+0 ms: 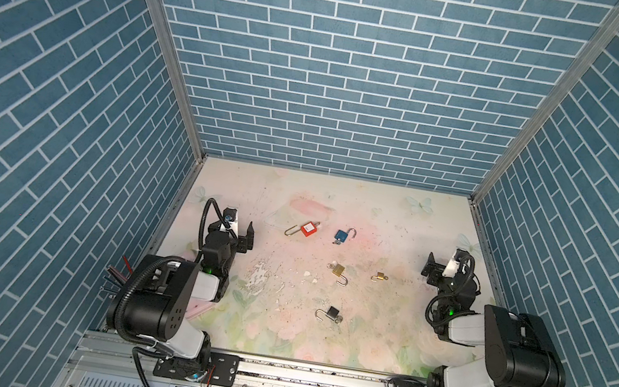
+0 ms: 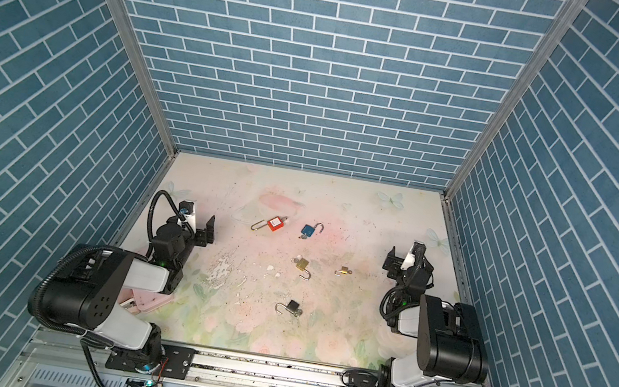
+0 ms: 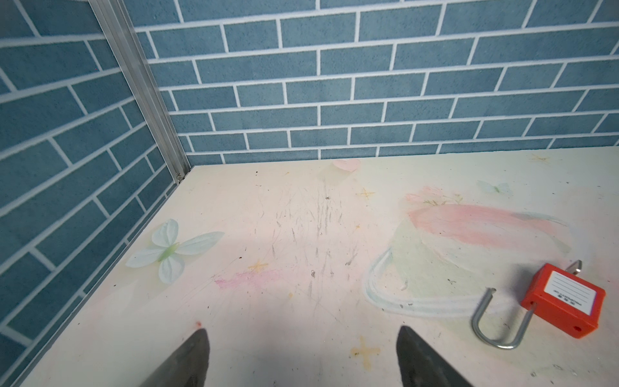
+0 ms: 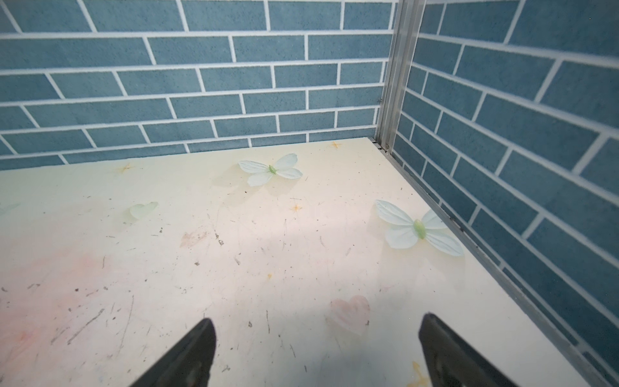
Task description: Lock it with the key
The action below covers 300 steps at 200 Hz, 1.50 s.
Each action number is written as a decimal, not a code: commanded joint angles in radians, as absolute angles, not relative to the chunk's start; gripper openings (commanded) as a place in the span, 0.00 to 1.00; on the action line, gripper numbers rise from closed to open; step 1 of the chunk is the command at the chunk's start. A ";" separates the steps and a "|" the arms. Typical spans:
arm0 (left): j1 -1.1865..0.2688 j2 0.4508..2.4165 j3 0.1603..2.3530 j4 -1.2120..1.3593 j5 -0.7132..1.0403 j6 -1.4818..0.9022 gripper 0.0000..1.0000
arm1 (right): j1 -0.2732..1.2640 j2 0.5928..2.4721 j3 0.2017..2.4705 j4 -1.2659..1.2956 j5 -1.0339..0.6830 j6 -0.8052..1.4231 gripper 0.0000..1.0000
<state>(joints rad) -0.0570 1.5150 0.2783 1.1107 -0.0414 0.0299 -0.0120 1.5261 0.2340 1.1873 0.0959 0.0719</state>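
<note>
Blue-brick walls (image 1: 353,62) boxed a floral tabletop (image 1: 382,332). Mid-frame lay five: red padlock (image 1: 308,229), blue padlock (image 1: 342,235), brass padlock (image 1: 338,270), smaller brass padlock (image 1: 380,277), black padlock (image 1: 332,312). Left gripper (image 1: 247,238) and right gripper (image 1: 429,266) gaped wide, empty.

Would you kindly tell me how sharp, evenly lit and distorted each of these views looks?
In both top views: even light, no glare, brick walls splayed by the wide lens. Left wrist view: red padlock sharp, left gripper blurred. Right wrist view: right gripper blurred, soft shadow on the table near it.
</note>
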 commanded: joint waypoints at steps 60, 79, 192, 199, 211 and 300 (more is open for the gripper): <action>-0.162 1.285 0.398 0.823 -0.280 0.060 0.88 | 0.000 1.261 0.386 0.785 0.120 0.122 0.92; -0.204 1.173 0.479 0.687 -0.294 0.035 0.88 | -0.001 1.172 0.387 0.802 0.022 0.177 0.99; -0.133 0.808 0.725 0.084 -0.165 -0.457 0.88 | -0.012 0.928 0.490 0.723 -0.434 0.481 0.99; -0.150 0.819 0.731 0.047 -0.176 -0.470 0.88 | 0.004 0.937 0.497 0.693 -0.424 0.455 0.99; -0.184 0.843 0.744 -0.010 -0.183 -0.484 0.88 | 0.046 0.958 0.507 0.666 -0.411 0.401 0.99; -0.433 1.173 0.810 -0.156 -0.164 -0.783 0.88 | 0.442 1.256 0.570 0.609 -0.380 -0.029 0.94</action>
<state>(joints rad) -0.3885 1.1336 0.8005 -0.1268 -0.1513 -0.5991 0.3771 1.1980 0.5991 0.5491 -0.3527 0.1467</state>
